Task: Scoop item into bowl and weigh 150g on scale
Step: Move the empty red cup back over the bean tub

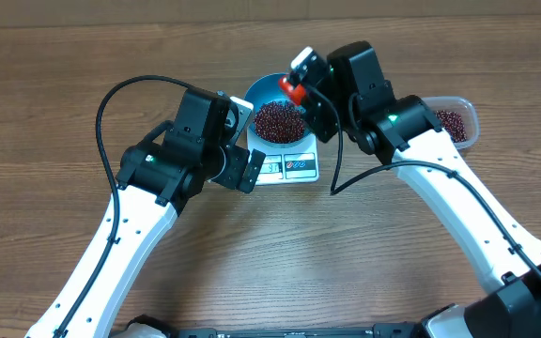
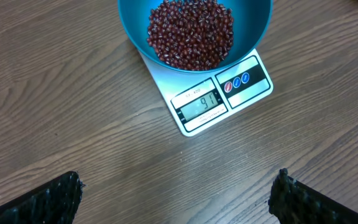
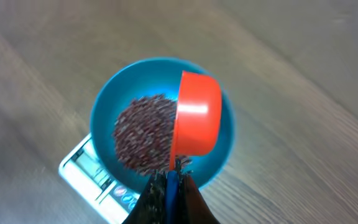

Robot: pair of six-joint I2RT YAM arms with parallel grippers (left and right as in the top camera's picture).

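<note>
Overhead looks straight down from afar; both wrist views (nearer, steeply downward) share the bowl [image 2: 132, 18].

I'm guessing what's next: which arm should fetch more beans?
Right. The right claw grips the red scoop above the bowl, and the bean tub is beside that arm. The left claw is open, empty.

Left jaws spread, right jaws clamped.
</note>
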